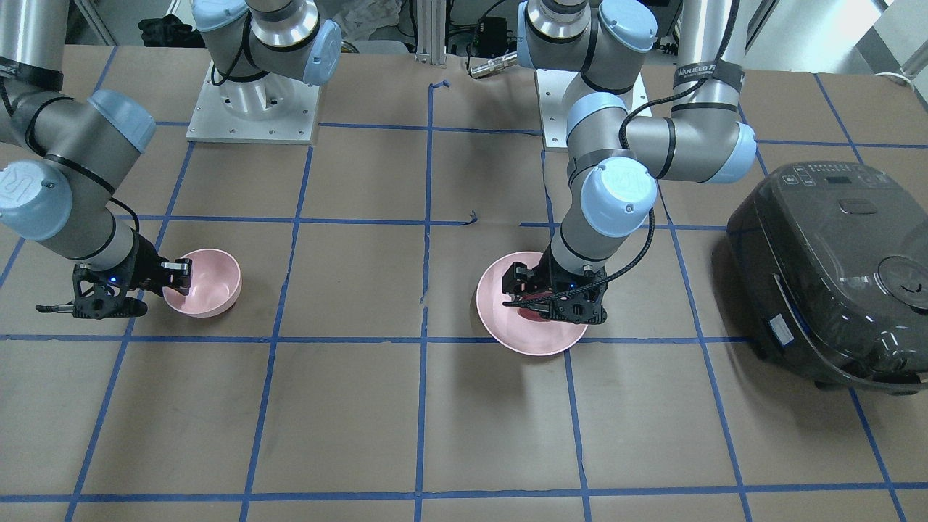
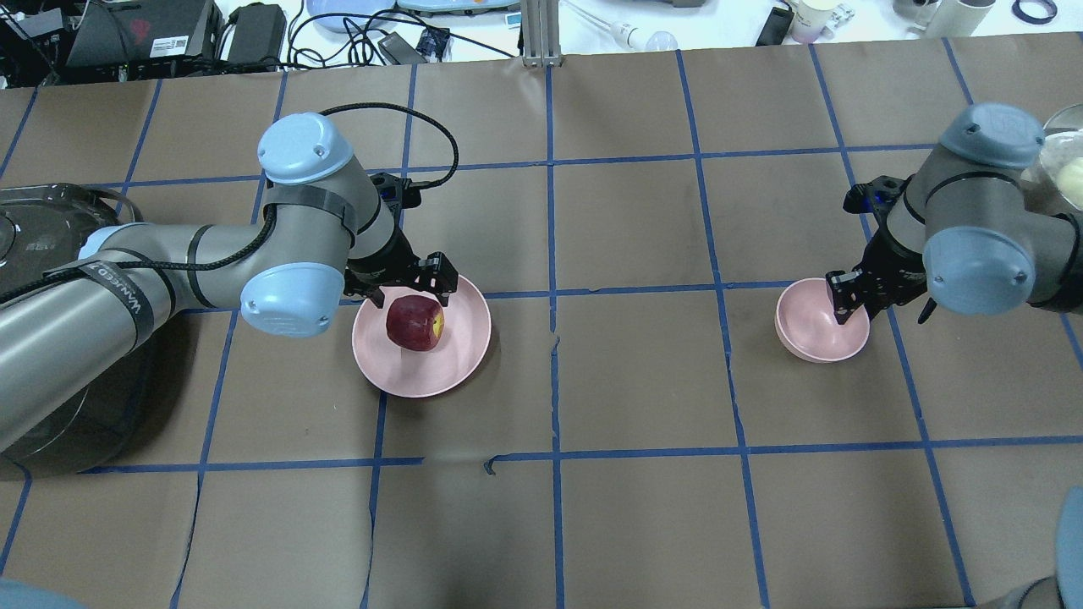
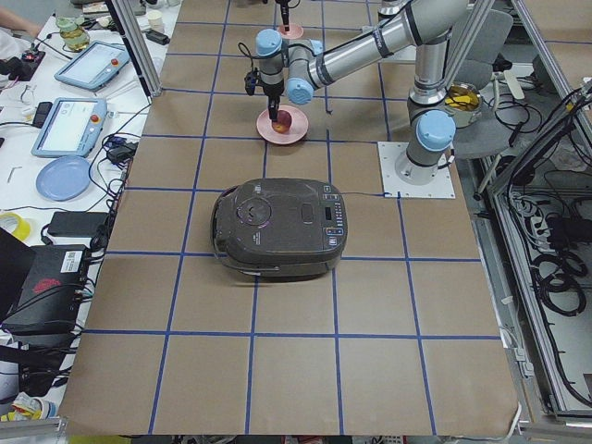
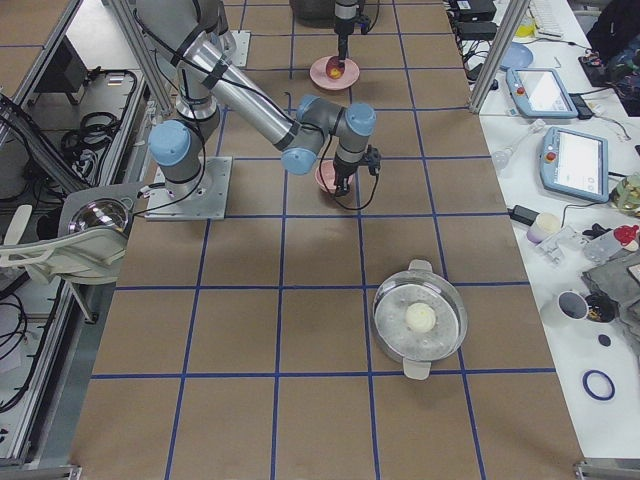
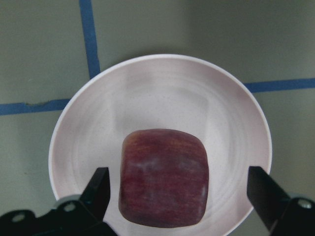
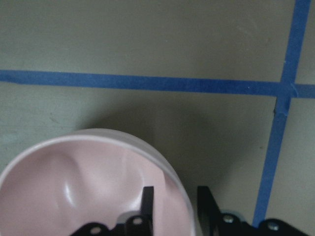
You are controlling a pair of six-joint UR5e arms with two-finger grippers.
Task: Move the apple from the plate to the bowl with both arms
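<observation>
Left gripper (image 2: 410, 292), jaws spread, straddles the dark red apple (image 2: 415, 322) sitting on the pink plate (image 2: 406, 385); well apart from the plate, the right gripper (image 2: 846, 309) is closing on the pink bowl's rim; an off-centre squeeze could push the blocky apple out across the plate

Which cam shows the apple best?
Left wrist view: the apple sits large on the plate, the left gripper open around it. Overhead shows it smaller, with its yellow patch. Front view mostly hides it behind the gripper; side views show a speck; right wrist none.
</observation>
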